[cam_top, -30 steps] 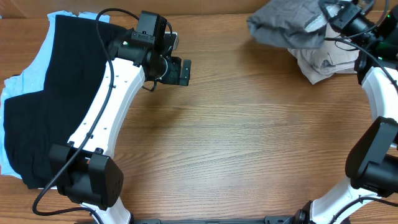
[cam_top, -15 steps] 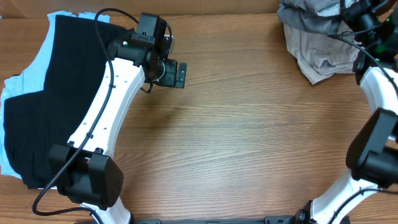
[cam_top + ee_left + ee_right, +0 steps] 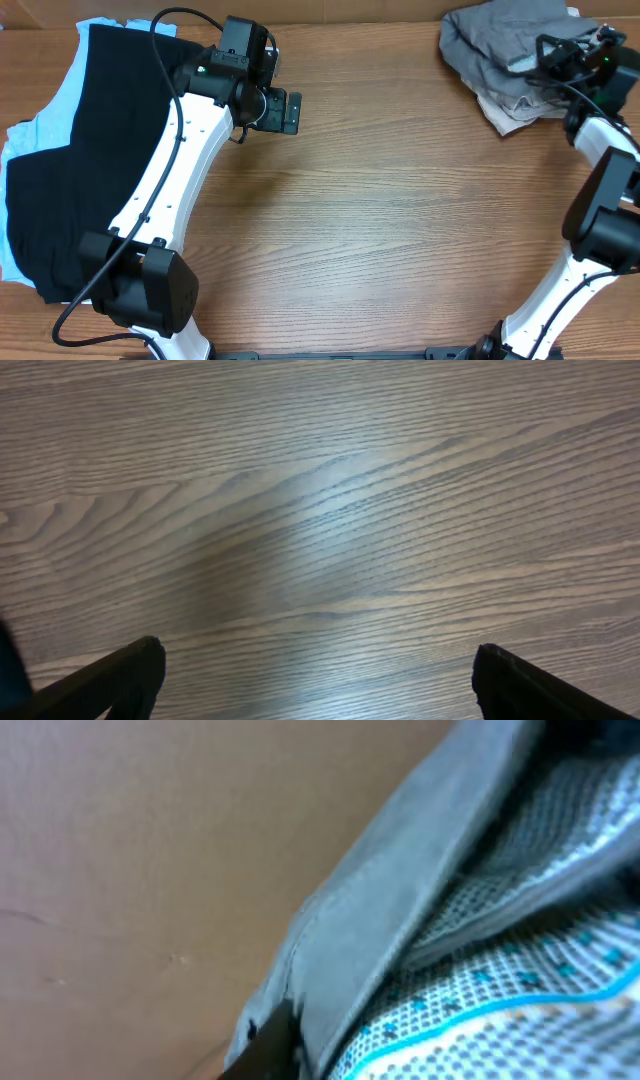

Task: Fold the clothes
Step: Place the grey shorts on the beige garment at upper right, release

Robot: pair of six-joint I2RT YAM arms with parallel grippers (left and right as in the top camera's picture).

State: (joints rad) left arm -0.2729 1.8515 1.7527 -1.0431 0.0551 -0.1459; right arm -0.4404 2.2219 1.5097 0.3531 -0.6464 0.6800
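Looking down, found the grey shorts (image 3: 500,35) bunched at the far right of the table (image 3: 400,220), partly atop beige shorts (image 3: 520,105). Noted the right gripper (image 3: 552,52) against their folds; it was slightly parted; could not tell whether gripping. Saw the left gripper (image 3: 290,110) spread wide over bare wood, far left, holding nothing, beside a black T-shirt (image 3: 90,150).

Crumpled grey shorts (image 3: 497,35), far right
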